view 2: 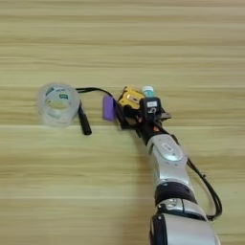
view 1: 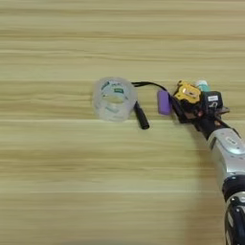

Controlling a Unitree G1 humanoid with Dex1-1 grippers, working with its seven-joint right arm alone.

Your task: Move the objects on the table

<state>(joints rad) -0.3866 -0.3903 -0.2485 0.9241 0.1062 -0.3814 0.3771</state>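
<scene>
1. Since the claw (view 2: 125, 115) sits right at the yellow-black tape measure (view 2: 130, 98), my guess is that's the item being worked. I honestly can't tell if the claw is gripping it, just touching it or sitting spread around it; the black fingers blend into the dark clutter there.
2. To do this well I'd keep any push or lift slow. The small purple piece (view 2: 108, 107) is just beside the claw on its left, and the black cable (view 2: 95, 91) runs close behind both, so a sloppy move probably drags them along.
3. The cable's plug (view 2: 84, 124) lies next to the clear tape roll (view 2: 58, 104), which sits furthest left on the surface (view 2: 122, 43), apart from the cluster. If the cable gets snagged, the plug could nudge that roll.
4. Hard to see: the glue stick (view 2: 148, 90) only shows its greenish tip behind the wrist block, the rest is covered.
5. Most of the tape measure is in plain view, but where it's being contacted is anyone's guess.
</scene>
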